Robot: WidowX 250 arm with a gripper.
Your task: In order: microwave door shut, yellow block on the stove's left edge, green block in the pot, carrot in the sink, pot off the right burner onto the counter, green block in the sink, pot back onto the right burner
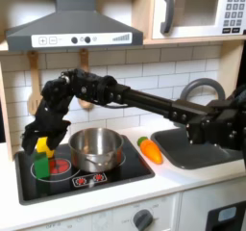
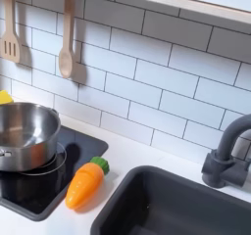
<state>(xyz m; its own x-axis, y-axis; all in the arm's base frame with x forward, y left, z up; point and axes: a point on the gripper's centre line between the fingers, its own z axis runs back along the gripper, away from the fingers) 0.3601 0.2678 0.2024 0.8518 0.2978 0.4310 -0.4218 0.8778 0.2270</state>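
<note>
First exterior view: my claw (image 1: 39, 139) was at the yellow block (image 1: 41, 145) atop the green block (image 1: 42, 164), whether gripping it unclear; judged light, rigid, best held by flat sides.

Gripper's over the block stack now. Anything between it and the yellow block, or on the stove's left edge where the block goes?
Nothing visible blocks either. The gripper sits right at the yellow block atop the green block; whether it grips is unclear. The stove looks bare along the first exterior view's left edge.
</note>
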